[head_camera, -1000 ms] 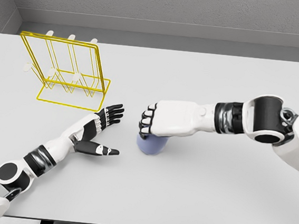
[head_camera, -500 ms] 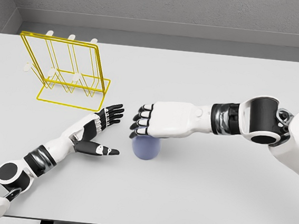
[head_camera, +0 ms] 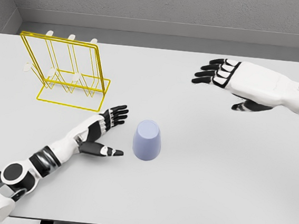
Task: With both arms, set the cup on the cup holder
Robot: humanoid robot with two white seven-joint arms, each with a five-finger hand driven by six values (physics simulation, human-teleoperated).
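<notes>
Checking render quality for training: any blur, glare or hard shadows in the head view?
Head view: sharp throughout, no motion blur or glare; lighting flat and even; only faint soft shadows under the cup and holder on the table.

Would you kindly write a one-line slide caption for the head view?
Open left hand beside the upside-down lavender cup; open right hand raised apart; yellow wire cup holder stands on the white table.

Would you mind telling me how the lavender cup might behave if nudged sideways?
The cup stands mouth-down on its wider rim, so it probably slides rather than tips. Its smooth, tapered wall may slip upward out of a loose grip. It looks rigid.
</notes>
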